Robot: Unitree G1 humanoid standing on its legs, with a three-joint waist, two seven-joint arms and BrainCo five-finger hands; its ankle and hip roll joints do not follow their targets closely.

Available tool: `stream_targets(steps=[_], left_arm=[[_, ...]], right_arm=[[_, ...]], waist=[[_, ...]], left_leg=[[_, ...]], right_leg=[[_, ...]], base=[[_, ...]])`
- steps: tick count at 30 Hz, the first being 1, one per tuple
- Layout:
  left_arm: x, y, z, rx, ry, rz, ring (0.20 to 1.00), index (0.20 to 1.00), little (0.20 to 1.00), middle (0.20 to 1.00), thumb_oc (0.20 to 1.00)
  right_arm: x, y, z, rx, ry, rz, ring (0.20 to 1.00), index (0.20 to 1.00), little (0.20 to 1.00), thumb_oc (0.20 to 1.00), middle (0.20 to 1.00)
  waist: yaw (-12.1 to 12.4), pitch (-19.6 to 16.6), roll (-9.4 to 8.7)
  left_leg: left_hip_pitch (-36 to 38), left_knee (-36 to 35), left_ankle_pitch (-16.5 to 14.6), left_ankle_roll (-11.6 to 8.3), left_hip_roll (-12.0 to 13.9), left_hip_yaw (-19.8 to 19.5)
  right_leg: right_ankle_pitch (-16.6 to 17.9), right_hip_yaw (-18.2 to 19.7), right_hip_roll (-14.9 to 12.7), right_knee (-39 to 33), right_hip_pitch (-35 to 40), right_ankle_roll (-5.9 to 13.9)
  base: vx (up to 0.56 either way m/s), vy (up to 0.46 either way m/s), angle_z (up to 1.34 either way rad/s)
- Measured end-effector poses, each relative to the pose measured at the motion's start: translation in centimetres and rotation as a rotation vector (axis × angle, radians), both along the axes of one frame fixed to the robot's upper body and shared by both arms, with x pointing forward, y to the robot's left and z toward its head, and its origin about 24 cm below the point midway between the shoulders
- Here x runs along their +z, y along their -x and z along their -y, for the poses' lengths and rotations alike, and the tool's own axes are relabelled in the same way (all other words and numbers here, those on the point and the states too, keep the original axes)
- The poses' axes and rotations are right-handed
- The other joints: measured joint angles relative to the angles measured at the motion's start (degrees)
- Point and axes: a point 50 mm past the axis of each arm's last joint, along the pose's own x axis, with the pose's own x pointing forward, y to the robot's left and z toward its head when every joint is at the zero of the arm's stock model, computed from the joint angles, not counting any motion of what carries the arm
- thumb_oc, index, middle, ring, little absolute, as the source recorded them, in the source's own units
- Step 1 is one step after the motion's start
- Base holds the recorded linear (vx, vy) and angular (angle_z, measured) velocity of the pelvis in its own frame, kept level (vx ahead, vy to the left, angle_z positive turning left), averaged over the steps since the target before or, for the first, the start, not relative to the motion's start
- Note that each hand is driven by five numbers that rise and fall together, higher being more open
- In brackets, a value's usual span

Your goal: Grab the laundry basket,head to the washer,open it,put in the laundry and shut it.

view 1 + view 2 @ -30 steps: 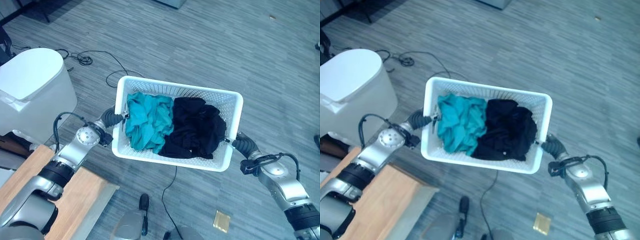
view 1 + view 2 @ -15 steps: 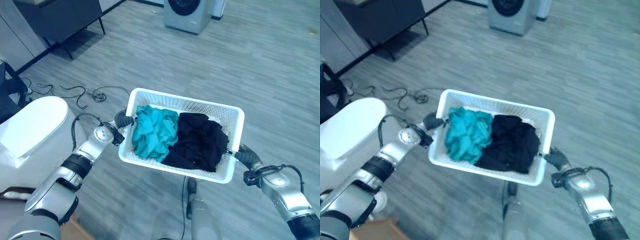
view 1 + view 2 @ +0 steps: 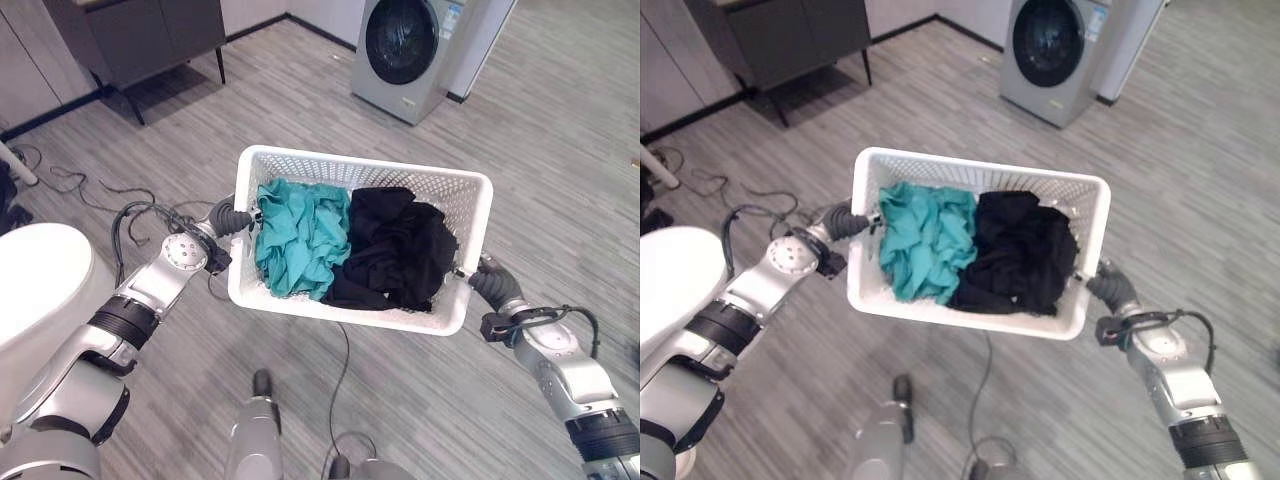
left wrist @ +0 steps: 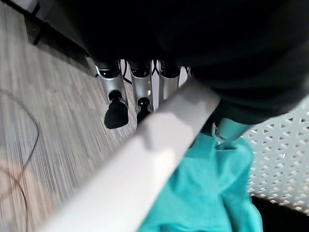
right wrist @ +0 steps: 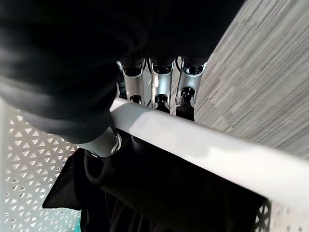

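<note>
The white laundry basket is held in the air at the centre of the eye views, carried by its two short ends. The left hand grips the rim at the basket's left end: in the left wrist view its fingers hook under the white rim while the thumb presses down inside against the teal cloth. The right hand holds the right end the same way, its fingers curled beneath the rim and the thumb over the black cloth. Inside, a teal garment fills the left half and a black garment the right half, both heaped nearly to the rim.

The washing machine stands at the upper middle of the left eye view, well apart from the basket, its round door closed. So the carry looks far from over, and the risks are those of walking with a load held only at the rim.

- Each grip is a narrow pinch on a smooth plastic edge; a jolt in the stride could let one end slide off, tipping the basket and spilling the clothes onto the grey plank floor.
- The basket sits tilted in the frame; more tilt could let the black heap creep over the low side.
- Loose cables lie on the floor at the left, and a white rounded appliance sits at the left edge, close to the left arm; a turn toward that side could snag or bump.
</note>
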Motion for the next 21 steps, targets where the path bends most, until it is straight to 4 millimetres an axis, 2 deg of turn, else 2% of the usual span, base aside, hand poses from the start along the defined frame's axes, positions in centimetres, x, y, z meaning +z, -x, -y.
stream_targets(steps=[1,2,3,4,5,6,7,8,9,10,11,12,13,14,15,16,17,18,19,20,21], left_arm=[[-0.1,0.0,0.2,0.006,0.001,0.002,0.200,0.200,0.200,0.200,0.200],[-0.2,0.0,0.3,0.004,0.002,0.001,0.200,0.200,0.200,0.200,0.200],[-0.3,0.1,-0.1,0.014,-0.008,-0.007,0.200,0.200,0.200,0.200,0.200],[-0.5,0.2,-0.5,0.025,-0.016,-0.017,0.200,0.200,0.200,0.200,0.200],[-0.4,0.2,-0.8,0.034,-0.024,-0.020,0.200,0.200,0.200,0.200,0.200],[0.8,0.0,-1.1,0.038,-0.032,0.020,0.200,0.200,0.200,0.200,0.200],[1.5,-0.1,-1.4,0.046,-0.041,0.038,0.200,0.200,0.200,0.200,0.200],[1.4,0.2,-2.5,0.069,-0.062,0.031,0.200,0.200,0.200,0.200,0.200],[1.8,0.2,-2.9,0.081,-0.070,0.045,0.200,0.200,0.200,0.200,0.200],[1.7,0.2,-2.4,0.073,-0.060,0.051,0.200,0.200,0.200,0.200,0.200],[1.6,0.2,-2.2,0.064,-0.057,0.050,0.200,0.200,0.200,0.200,0.200],[1.7,0.3,-1.9,0.050,-0.058,0.045,0.200,0.200,0.200,0.200,0.200],[1.5,0.2,-1.3,0.032,-0.050,0.043,0.200,0.200,0.200,0.200,0.200],[1.5,0.2,-0.8,0.025,-0.039,0.049,0.200,0.200,0.200,0.200,0.200],[1.9,0.0,-0.8,0.022,-0.041,0.057,0.200,0.200,0.200,0.200,0.200],[1.8,0.0,-0.6,0.020,-0.035,0.053,0.200,0.200,0.200,0.200,0.200],[1.3,0.0,-0.7,0.025,-0.030,0.041,0.200,0.200,0.200,0.200,0.200],[0.9,0.2,-0.8,0.030,-0.029,0.027,0.200,0.200,0.200,0.200,0.200],[0.5,0.3,-0.8,0.026,-0.025,0.018,0.200,0.200,0.200,0.200,0.200],[-0.1,0.4,0.2,-0.001,-0.009,0.010,0.200,0.200,0.200,0.200,0.200],[-0.1,0.5,0.7,-0.021,-0.009,0.011,0.200,0.200,0.200,0.200,0.200]], right_arm=[[-0.3,0.1,0.0,-0.007,-0.003,-0.007,0.200,0.200,0.200,0.200,0.200],[-0.5,0.1,0.0,-0.014,-0.005,-0.015,0.200,0.200,0.200,0.200,0.200],[-0.9,-0.3,-0.3,-0.011,-0.016,-0.029,0.200,0.200,0.200,0.200,0.200],[-0.9,-0.3,-0.6,-0.002,-0.017,-0.028,0.200,0.200,0.200,0.200,0.200],[-0.8,-0.4,-1.0,0.015,-0.032,-0.020,0.200,0.200,0.200,0.200,0.200],[-0.5,-0.3,-1.4,0.039,-0.040,-0.006,0.200,0.200,0.200,0.200,0.200],[-0.2,-0.5,-1.8,0.050,-0.048,0.008,0.200,0.200,0.200,0.200,0.200],[0.0,-0.9,-2.7,0.061,-0.086,0.029,0.200,0.200,0.200,0.200,0.200],[-0.9,-0.5,-3.6,0.064,-0.129,0.010,0.200,0.200,0.200,0.200,0.200],[-1.2,-0.4,-3.4,0.045,-0.137,0.006,0.200,0.200,0.200,0.200,0.200],[-1.3,-0.4,-3.1,0.032,-0.132,0.002,0.200,0.200,0.200,0.200,0.200],[-1.6,-0.5,-2.6,0.021,-0.112,-0.011,0.200,0.200,0.200,0.200,0.200],[-1.7,-0.5,-2.1,0.015,-0.091,-0.023,0.200,0.200,0.200,0.200,0.200],[-1.7,-0.4,-1.9,0.015,-0.074,-0.027,0.200,0.200,0.200,0.200,0.200],[-1.5,-0.4,-1.6,0.024,-0.049,-0.030,0.200,0.200,0.200,0.200,0.200],[-1.5,-0.4,-1.6,0.023,-0.048,-0.030,0.200,0.200,0.200,0.200,0.200],[-1.5,-0.4,-1.6,0.022,-0.047,-0.029,0.200,0.200,0.200,0.200,0.200],[-1.5,-0.4,-1.6,0.021,-0.046,-0.029,0.200,0.200,0.200,0.200,0.200],[-1.7,0.0,-1.3,0.017,-0.043,-0.036,0.200,0.200,0.200,0.200,0.200],[-1.6,0.2,-0.4,-0.009,-0.032,-0.036,0.200,0.200,0.200,0.200,0.200],[-1.5,0.2,0.0,-0.026,-0.015,-0.030,0.200,0.200,0.200,0.200,0.200]], waist=[[-0.13,0.11,-0.58],[-0.23,0.21,-0.76],[0.58,0.76,-1.79],[1.09,0.87,-2.02],[1.51,0.87,-2.08],[1.13,1.06,-2.58],[0.87,1.08,-3.69],[0.95,1.09,-3.74],[-0.08,1.05,-5.10],[-0.76,1.21,-5.07],[-0.78,1.48,-3.64],[-1.48,1.61,-2.25],[-1.81,1.26,-0.51],[-1.52,1.11,1.76],[-3.22,1.25,3.38],[-3.65,1.25,3.03],[-3.58,1.11,2.78],[-3.65,1.05,1.96],[-4.22,0.14,-1.62],[-4.69,-0.04,-0.12],[-4.60,0.00,-0.20]], left_leg=[[0.24,0.03,0.22,0.33,-1.37,-0.51],[0.34,0.14,0.24,0.35,-1.95,-1.36],[0.61,3.78,0.71,1.16,-3.05,-1.48],[1.11,5.99,1.84,2.74,-3.41,-0.92],[1.69,10.01,2.54,3.47,-3.43,-0.21],[2.53,12.09,-0.47,5.75,-4.11,-0.40],[3.37,13.54,-3.39,6.40,-5.13,-0.01],[6.19,15.31,-7.16,7.02,-5.30,1.89],[9.82,17.02,-11.02,8.98,-7.30,2.19],[11.11,22.03,-16.49,10.99,-8.07,3.14],[11.44,26.80,-21.06,12.40,-7.92,3.25],[12.99,27.74,-23.27,13.19,-7.86,3.25],[14.40,26.37,-22.85,12.00,-7.75,2.76],[16.89,23.17,-22.38,11.26,-7.03,2.51],[20.76,17.86,-20.02,7.31,-6.55,1.64],[21.83,19.24,-19.68,4.89,-6.44,2.85],[22.63,21.34,-19.94,3.03,-6.67,2.97],[22.28,25.92,-20.53,-0.47,-7.78,3.37],[20.25,33.35,-22.79,-2.84,-9.02,3.95],[18.41,35.32,-26.25,-1.45,-4.98,4.29],[16.38,34.98,-28.36,-2.30,-2.72,4.03]], right_leg=[[0.75,-0.94,-0.84,0.03,0.14,1.83],[0.36,-0.88,-0.48,-0.13,-0.27,2.76],[2.49,-0.47,0.26,-0.15,-0.19,2.63],[2.59,-1.02,0.10,1.24,0.59,2.84],[2.52,-0.67,-0.91,3.90,1.32,3.49],[1.76,0.67,-0.09,6.27,0.15,3.48],[3.28,1.10,0.68,7.13,-0.87,3.80],[4.18,3.96,-1.88,28.66,-9.09,8.30],[10.75,7.39,-4.52,53.74,-19.73,16.35],[13.82,5.97,-7.50,67.83,-27.72,16.01],[15.41,2.21,-10.16,73.83,-33.26,15.75],[13.65,-4.14,-14.59,74.55,-36.04,13.14],[10.78,-11.32,-17.49,69.79,-38.04,8.29],[8.39,-16.16,-16.87,58.37,-38.59,4.55],[7.83,-19.91,-11.04,30.50,-36.48,-0.13],[9.89,-19.91,-7.31,19.57,-35.51,-4.78],[12.13,-19.94,-4.79,16.13,-34.69,-9.34],[15.02,-19.74,-2.20,11.47,-32.37,-13.78],[17.30,-15.61,-2.59,3.41,-29.23,-15.96],[22.34,-12.71,-1.23,1.35,-27.17,-14.83],[22.09,-10.28,-0.93,1.96,-27.24,-15.23]], base=[[0.49,0.143,-0.17],[0.67,0.219,-0.04],[0.45,0.156,-0.27],[0.51,0.171,-0.54],[0.50,0.228,-0.31],[0.68,0.339,-0.13],[0.73,0.422,-0.27],[0.63,0.421,-0.32],[0.69,0.488,-0.30],[0.61,0.386,0.01],[0.54,0.245,-0.01],[0.51,0.045,-0.05],[0.48,-0.039,-0.10],[0.47,-0.107,0.17],[0.24,-0.086,0.33],[0.36,-0.147,0.39],[0.23,-0.101,0.20],[0.46,-0.178,0.35],[0.35,-0.117,0.74],[0.50,-0.162,0.78],[0.45,-0.139,0.66]])
